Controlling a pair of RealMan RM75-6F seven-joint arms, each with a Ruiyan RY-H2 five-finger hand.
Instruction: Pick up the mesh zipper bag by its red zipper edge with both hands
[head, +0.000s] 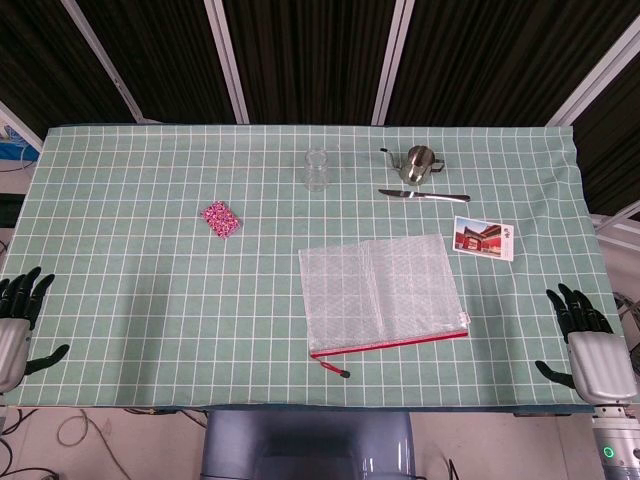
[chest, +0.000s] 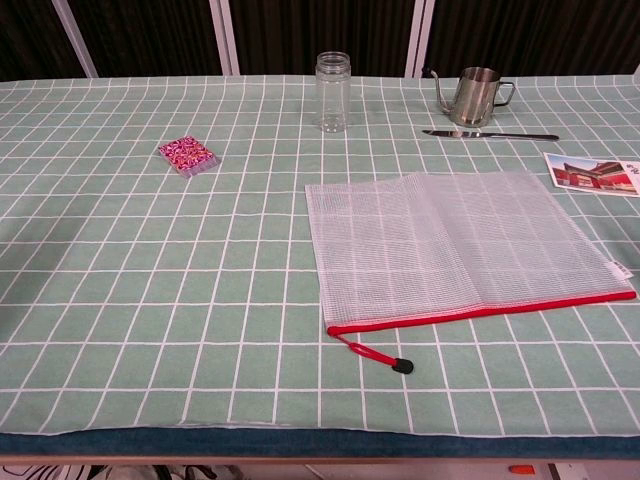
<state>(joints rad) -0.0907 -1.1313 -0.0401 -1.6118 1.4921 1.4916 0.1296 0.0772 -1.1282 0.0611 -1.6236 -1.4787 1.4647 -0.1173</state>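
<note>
The clear mesh zipper bag lies flat on the checked tablecloth, right of centre. Its red zipper edge runs along the near side, and a red pull cord with a black tip trails from the near left corner. My left hand hangs off the table's left edge, fingers apart and empty. At the table's right edge my right hand is also spread and empty. Both are far from the bag, and the chest view shows neither.
A small pink patterned box sits left of the bag. At the back stand a clear jar, a steel pitcher and a knife. A postcard lies at the bag's far right.
</note>
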